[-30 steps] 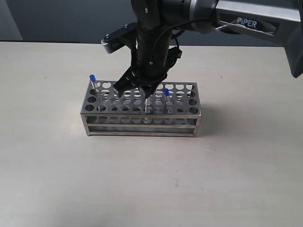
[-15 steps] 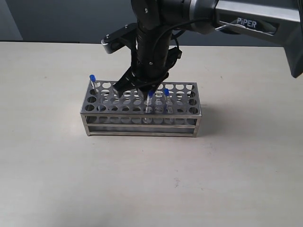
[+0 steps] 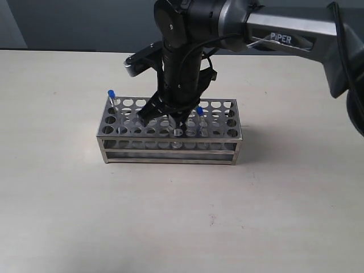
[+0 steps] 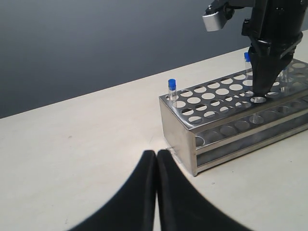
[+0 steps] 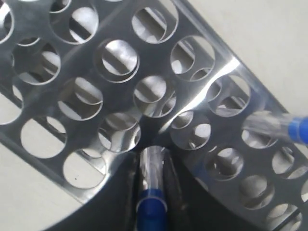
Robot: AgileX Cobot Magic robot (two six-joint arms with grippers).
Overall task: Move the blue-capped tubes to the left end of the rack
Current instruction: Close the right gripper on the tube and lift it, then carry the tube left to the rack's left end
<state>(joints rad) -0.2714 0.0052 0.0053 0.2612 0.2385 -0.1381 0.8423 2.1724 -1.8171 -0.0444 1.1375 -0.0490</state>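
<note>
The silver rack [image 3: 169, 143] stands mid-table. My right gripper [image 3: 170, 121] reaches down onto its top plate from above. In the right wrist view this gripper [image 5: 150, 160] is shut on a blue-capped tube [image 5: 151, 177], with the clear body pointing into a hole near the front row. A second blue-capped tube [image 3: 199, 112] stands just right of the gripper and shows as a tilted tube [image 5: 274, 126]. A third [image 3: 111, 95] stands in the rack's back left corner [image 4: 172, 86]. My left gripper [image 4: 156, 157] is shut and empty, well above the table short of the rack's left end [image 4: 179, 132].
The black right arm [image 3: 182, 51] hangs over the rack's middle and hides the holes behind it. Bare beige tabletop [image 3: 170, 216] surrounds the rack, and a dark wall runs along the far edge.
My right gripper has sunk lower over the rack's front middle. The blue cap that showed beside its fingers half a second ago is now hidden between them.
</note>
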